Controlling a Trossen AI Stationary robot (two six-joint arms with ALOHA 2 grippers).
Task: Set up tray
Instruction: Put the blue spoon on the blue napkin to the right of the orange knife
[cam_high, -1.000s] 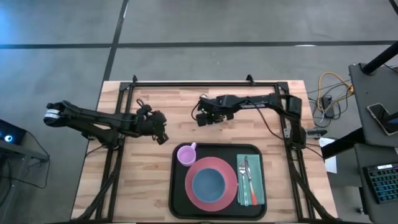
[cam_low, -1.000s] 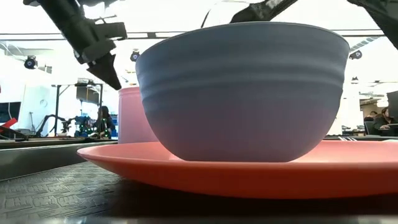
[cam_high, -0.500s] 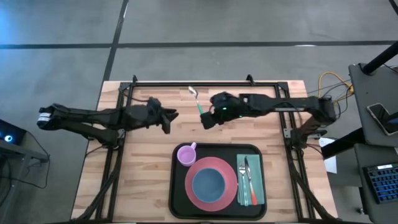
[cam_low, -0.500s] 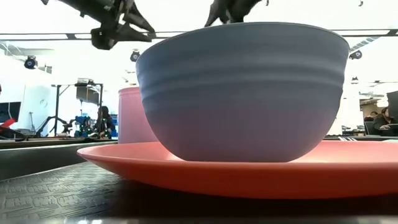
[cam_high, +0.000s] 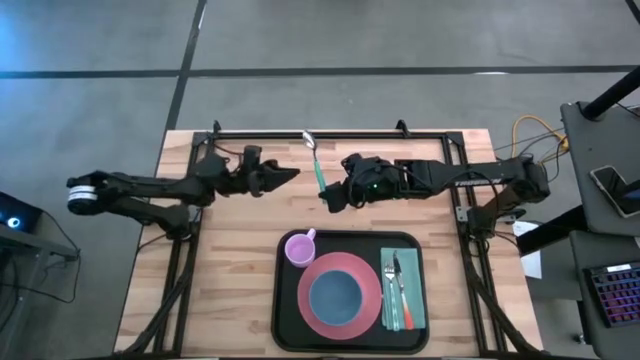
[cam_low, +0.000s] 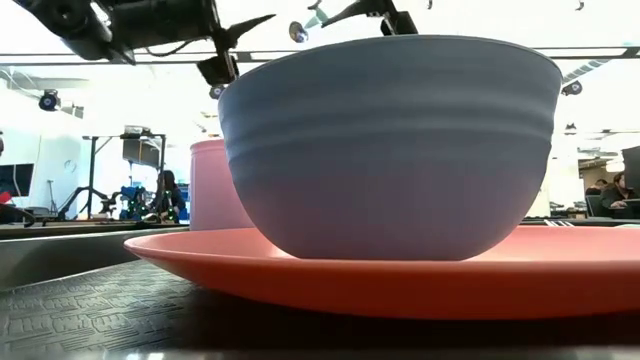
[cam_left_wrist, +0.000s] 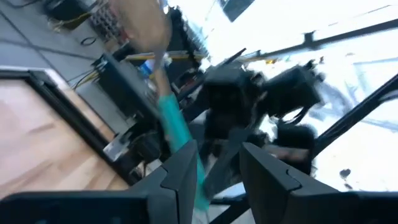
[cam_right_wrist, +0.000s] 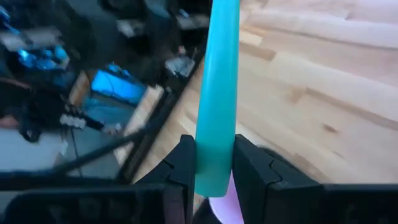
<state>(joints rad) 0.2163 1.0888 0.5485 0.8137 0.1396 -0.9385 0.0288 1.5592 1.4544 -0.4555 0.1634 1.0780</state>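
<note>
The black tray lies at the table's near middle and carries a pink cup, a pink plate with a blue bowl, and a teal napkin with a fork and a knife. Above the bare wood beyond the tray, my right gripper is shut on a spoon with a teal handle. My left gripper points level toward the spoon from the left. It is open with nothing between its fingers; the spoon shows just beyond them. My right gripper pinches the spoon's teal handle near its free end between its two fingers. The fingers come from the table's right, slanting down. The spoon is lifted clear of the table and sticks out past the fingertips, its metal bowl toward the far edge.
A black metal frame runs along the table's far edge and down both sides. Bare wood lies to the left of the tray and between the tray and the frame. In the low view the bowl and plate fill the foreground.
My right gripper has risen from the table with the spoon, which now stands clear with its bowl toward the far edge. My left gripper has gone up and toward the far right, turning from pointing down to level, and now faces the spoon.
</note>
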